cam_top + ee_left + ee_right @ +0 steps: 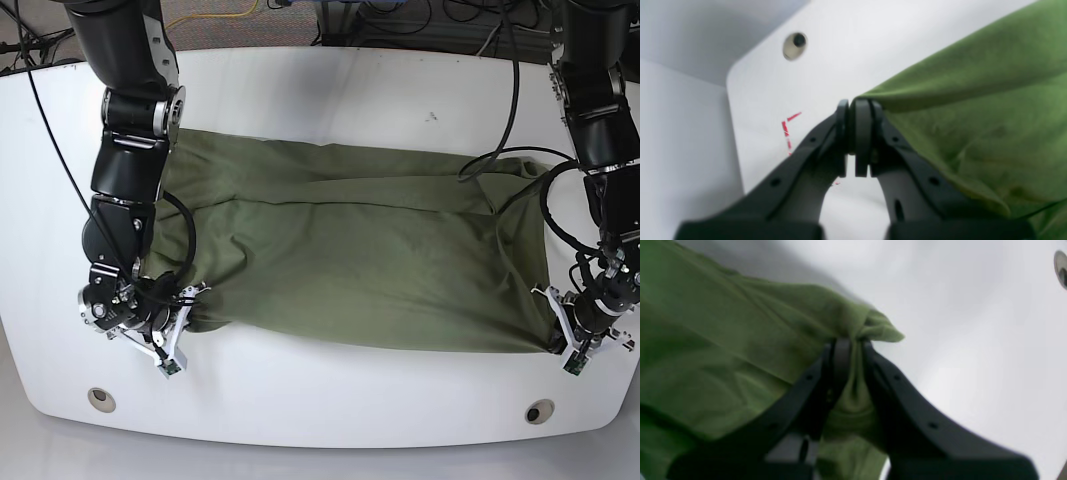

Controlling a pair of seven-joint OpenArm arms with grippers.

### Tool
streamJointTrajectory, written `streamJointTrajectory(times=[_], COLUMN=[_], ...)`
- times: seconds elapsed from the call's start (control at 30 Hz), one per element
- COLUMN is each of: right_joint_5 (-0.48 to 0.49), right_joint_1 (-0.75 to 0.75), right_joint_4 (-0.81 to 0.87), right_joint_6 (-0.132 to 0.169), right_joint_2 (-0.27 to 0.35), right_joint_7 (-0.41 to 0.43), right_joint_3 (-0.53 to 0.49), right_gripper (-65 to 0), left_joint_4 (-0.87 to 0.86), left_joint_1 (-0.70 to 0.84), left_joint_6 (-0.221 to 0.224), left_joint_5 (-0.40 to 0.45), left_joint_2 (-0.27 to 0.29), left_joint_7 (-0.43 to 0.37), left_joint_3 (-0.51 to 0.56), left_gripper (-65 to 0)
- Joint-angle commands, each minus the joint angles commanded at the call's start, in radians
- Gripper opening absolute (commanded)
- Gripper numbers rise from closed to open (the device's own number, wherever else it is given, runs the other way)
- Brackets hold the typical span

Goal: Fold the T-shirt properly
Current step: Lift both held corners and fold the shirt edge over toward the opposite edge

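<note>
The T-shirt (350, 255) lies spread across the white worktop (330, 410). At its near left corner the right end effector (850, 343) pinches bunched cloth, as its wrist view shows. At the near right, the left end effector (857, 106) is clamped on the hem beside red marks (786, 130), which only the left wrist view shows.

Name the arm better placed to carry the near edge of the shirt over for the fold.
Neither alone: left gripper and right gripper are each shut on a near corner of the T-shirt, at opposite ends, so both should likely lift together.
</note>
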Motion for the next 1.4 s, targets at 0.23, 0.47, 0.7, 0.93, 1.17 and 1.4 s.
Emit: streamJointTrajectory(times=[0.23, 0.47, 0.7, 0.93, 1.17, 1.4], right_joint_5=[0.002, 0.002, 0.002, 0.058, 0.081, 0.081], right_joint_1=[-0.034, -0.098, -0.206, -0.292, -0.400, -0.480], right_joint_4=[0.175, 0.322, 0.443, 0.539, 0.614, 0.640], right_joint_6=[0.000, 0.000, 0.000, 0.000, 0.000, 0.000], right_joint_2=[-0.002, -0.006, -0.009, -0.011, -0.011, -0.040], right_joint_7=[-0.146, -0.269, -0.301, -0.340, -0.340, -0.340], right_joint_3=[0.018, 0.020, 0.018, 0.020, 0.020, 0.021], right_gripper=[-61.0, -61.0, -61.0, -61.0, -61.0, -61.0], left_joint_4=[0.005, 0.046, 0.089, 0.092, 0.094, 0.098], left_joint_1=[0.048, 0.118, 0.190, 0.236, 0.279, 0.338], left_joint_6=[0.000, 0.000, 0.000, 0.000, 0.000, 0.000], left_joint_5=[-0.002, -0.003, -0.005, -0.005, -0.005, -0.005], left_joint_2=[-0.002, -0.002, 0.002, 0.000, -0.003, -0.029], left_joint_7=[0.000, 0.000, 0.000, 0.000, 0.000, 0.000], left_joint_3=[0.000, 0.000, 0.002, 0.002, 0.000, 0.000], left_gripper=[-65.0, -65.0, -65.0, -65.0, -65.0, -65.0])
